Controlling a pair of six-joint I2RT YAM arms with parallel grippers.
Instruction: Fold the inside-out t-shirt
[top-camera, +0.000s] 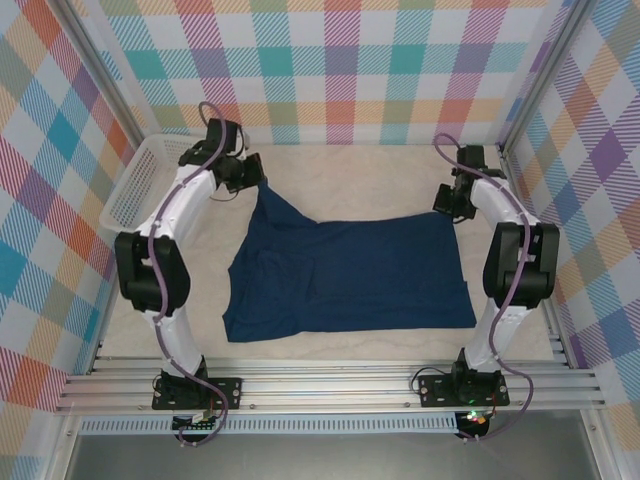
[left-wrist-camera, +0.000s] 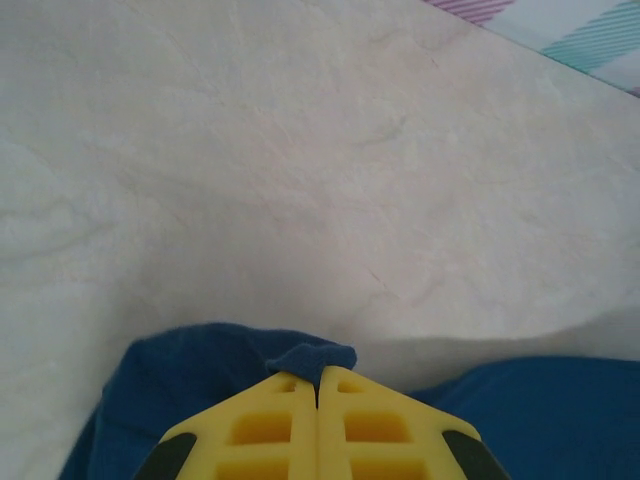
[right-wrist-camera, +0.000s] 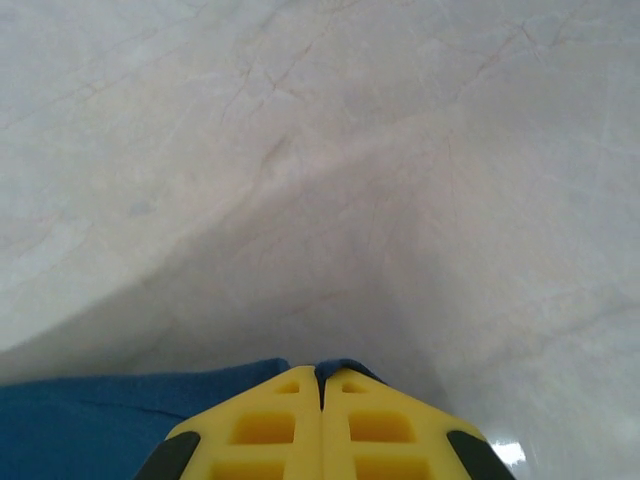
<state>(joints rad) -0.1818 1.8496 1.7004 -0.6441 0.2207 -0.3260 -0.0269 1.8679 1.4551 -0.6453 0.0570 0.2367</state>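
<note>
The inside-out t-shirt (top-camera: 345, 275), dark navy, lies spread across the middle of the table. Its far left corner is pulled up toward my left gripper (top-camera: 262, 182), which is shut on it. In the left wrist view a tuft of the t-shirt (left-wrist-camera: 312, 358) pokes out between the closed yellow fingertips of the left gripper (left-wrist-camera: 318, 378). My right gripper (top-camera: 452, 212) is shut on the far right corner of the cloth. In the right wrist view the t-shirt (right-wrist-camera: 100, 415) shows to the left, and a bit of it sits at the tips of the right gripper (right-wrist-camera: 321, 372).
A white basket (top-camera: 140, 180) stands at the far left, beside the left arm. Checked walls (top-camera: 340, 70) close the table on three sides. Pale tabletop (top-camera: 350, 165) lies beyond the shirt, and the metal rail (top-camera: 330, 385) runs along the near edge.
</note>
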